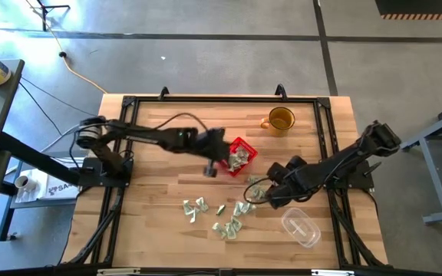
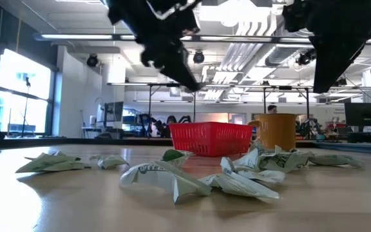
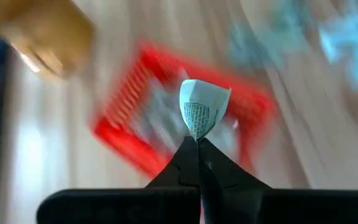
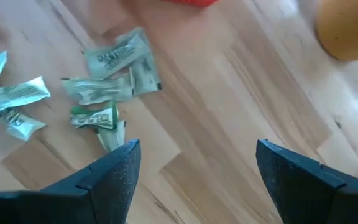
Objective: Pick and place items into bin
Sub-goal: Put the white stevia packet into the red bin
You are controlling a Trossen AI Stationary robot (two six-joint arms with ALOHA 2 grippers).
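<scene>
Left gripper (image 3: 197, 146), clamped on one wrapped piece (image 3: 202, 109), hangs over the red bin (image 1: 245, 146) at frame centre, release point directly below.

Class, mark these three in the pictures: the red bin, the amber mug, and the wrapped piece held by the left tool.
red bin (image 2: 210, 138), low view, front mesh wall.
amber mug (image 1: 281, 119), high view, rim.
wrapped piece (image 3: 202, 106), left wrist view, printed face above the shut tool.

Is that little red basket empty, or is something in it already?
Not empty: pale wrapped pieces lie inside the red bin in the overhead view.
</scene>
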